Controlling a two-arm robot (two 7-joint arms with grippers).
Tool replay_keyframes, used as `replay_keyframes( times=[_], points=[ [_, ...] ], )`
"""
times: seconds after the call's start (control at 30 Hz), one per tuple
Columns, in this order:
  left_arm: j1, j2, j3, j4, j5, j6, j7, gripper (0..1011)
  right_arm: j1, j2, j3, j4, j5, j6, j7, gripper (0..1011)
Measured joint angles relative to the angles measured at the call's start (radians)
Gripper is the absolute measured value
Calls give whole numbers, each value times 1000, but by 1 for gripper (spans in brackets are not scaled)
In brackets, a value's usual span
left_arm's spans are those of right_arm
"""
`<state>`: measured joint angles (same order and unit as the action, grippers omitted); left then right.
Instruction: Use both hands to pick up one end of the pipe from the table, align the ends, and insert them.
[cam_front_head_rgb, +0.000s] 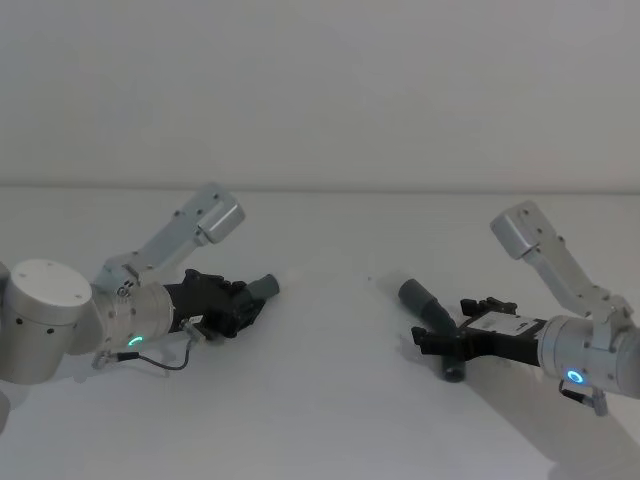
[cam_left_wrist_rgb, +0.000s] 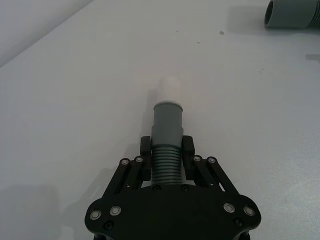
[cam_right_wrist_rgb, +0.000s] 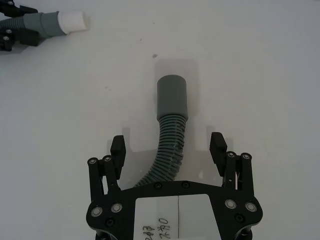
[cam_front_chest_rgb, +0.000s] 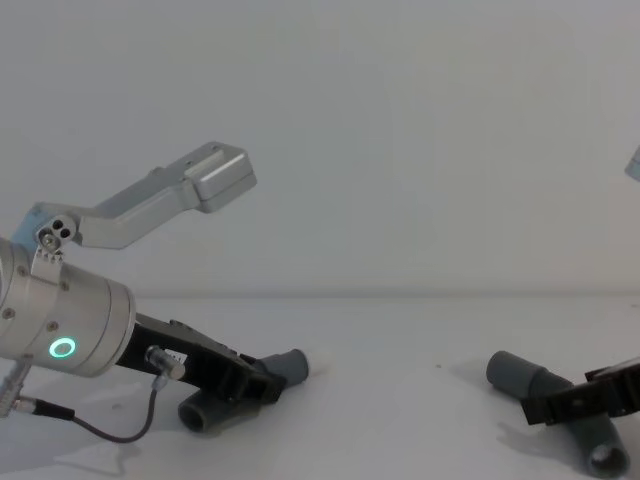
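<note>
Left wrist view: black left gripper (cam_left_wrist_rgb: 167, 146) pinches the white-tipped ribbed grey pipe piece (cam_left_wrist_rgb: 165, 165) behind its cuff (cam_left_wrist_rgb: 167, 119). Black right gripper (cam_right_wrist_rgb: 167, 146) is spread around the wide-cuffed grey pipe piece (cam_right_wrist_rgb: 172, 95) on the white tabletop (cam_right_wrist_rgb: 260, 75). Both seem light, bendy; grab near cuffs

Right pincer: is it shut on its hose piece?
No, the right pincer stands open, its fingers clear of the hose piece lying between them.
</note>
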<state>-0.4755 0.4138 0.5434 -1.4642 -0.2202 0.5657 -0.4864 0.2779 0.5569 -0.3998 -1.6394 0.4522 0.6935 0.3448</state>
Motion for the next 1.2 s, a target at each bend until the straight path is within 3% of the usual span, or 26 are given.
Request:
replay_keyframes(
  times=[0.47,0.93,0.97,1.2],
  points=[
    [0,0,0,0,0,0,0,352,9,-5,-10,14,-11,3,4,999],
    [0,0,0,0,0,0,0,352,12,-6,-13,18,-18,4,6,660],
    [0,0,0,0,0,0,0,352,12,-6,-13,18,-18,4,6,579],
    [0,0,0,0,0,0,0,352,13,-7,-14,19,-19,4,7,398]
  ],
)
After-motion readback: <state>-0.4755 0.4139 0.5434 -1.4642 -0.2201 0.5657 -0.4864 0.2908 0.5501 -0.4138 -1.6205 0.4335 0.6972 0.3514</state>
